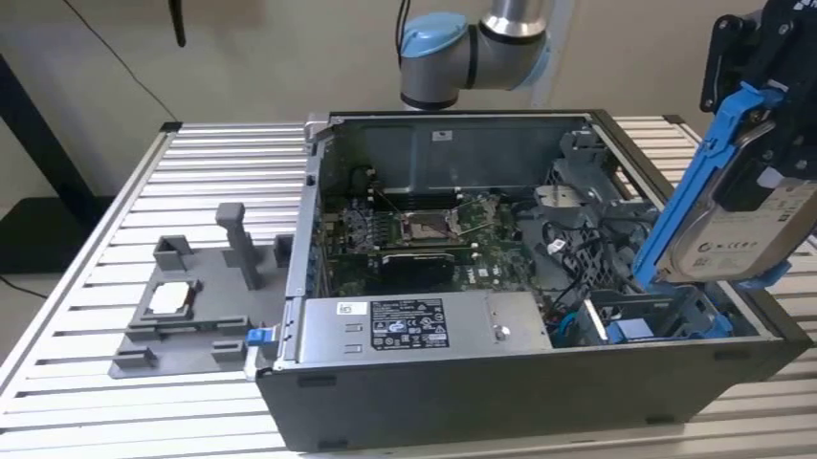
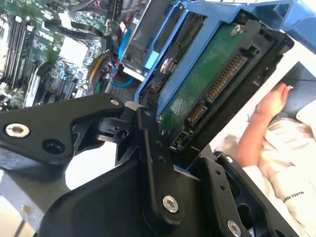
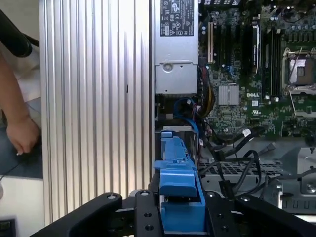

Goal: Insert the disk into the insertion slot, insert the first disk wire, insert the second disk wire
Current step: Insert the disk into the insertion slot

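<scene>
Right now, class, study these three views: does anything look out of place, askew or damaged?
No damage or spill shows. The disk is askew: it hangs tilted in the gripper above the insertion slot, not seated. A person's hand beside the table edge is odd near a working arm.

Count: 1 arm (image 1: pixel 473 43), 1 disk (image 1: pixel 747 234) in 1 blue carrier (image 1: pixel 695 182), 1 case (image 1: pixel 511 382), 1 motherboard (image 1: pixel 364 234), 1 CPU socket (image 1: pixel 422 225), 1 PSU (image 1: pixel 408 323), 1 slot (image 1: pixel 645 325), blue-edged, 1 grey fixture (image 1: pixel 179 320), 1 bench (image 1: pixel 205 163). 1 hand (image 3: pixel 22 134), seen in both wrist views.
</scene>
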Action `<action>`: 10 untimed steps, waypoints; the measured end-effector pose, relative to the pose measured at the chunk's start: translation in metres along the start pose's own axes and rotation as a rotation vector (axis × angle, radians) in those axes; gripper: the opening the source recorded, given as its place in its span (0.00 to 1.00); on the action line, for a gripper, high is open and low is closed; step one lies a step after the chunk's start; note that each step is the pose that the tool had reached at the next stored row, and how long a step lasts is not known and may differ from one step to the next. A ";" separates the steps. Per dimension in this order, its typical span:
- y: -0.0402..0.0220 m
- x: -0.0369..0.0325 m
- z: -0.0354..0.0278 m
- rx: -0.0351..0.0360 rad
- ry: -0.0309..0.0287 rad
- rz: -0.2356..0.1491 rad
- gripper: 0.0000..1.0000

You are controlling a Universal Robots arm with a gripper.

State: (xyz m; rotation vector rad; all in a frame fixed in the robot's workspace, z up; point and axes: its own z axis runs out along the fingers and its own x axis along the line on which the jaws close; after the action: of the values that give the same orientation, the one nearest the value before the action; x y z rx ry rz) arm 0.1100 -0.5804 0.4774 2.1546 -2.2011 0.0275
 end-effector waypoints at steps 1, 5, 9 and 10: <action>-0.0001 -0.0001 0.0016 0.0003 0.0000 0.000 0.33; -0.0002 -0.0004 0.0091 0.0004 -0.0010 0.000 0.33; -0.0005 -0.0008 0.0161 0.0003 -0.0071 0.000 0.33; -0.0006 -0.0010 0.0180 0.0003 -0.0081 0.000 0.33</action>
State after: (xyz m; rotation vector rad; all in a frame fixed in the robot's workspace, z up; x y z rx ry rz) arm 0.1100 -0.5805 0.4593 2.1591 -2.2052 0.0190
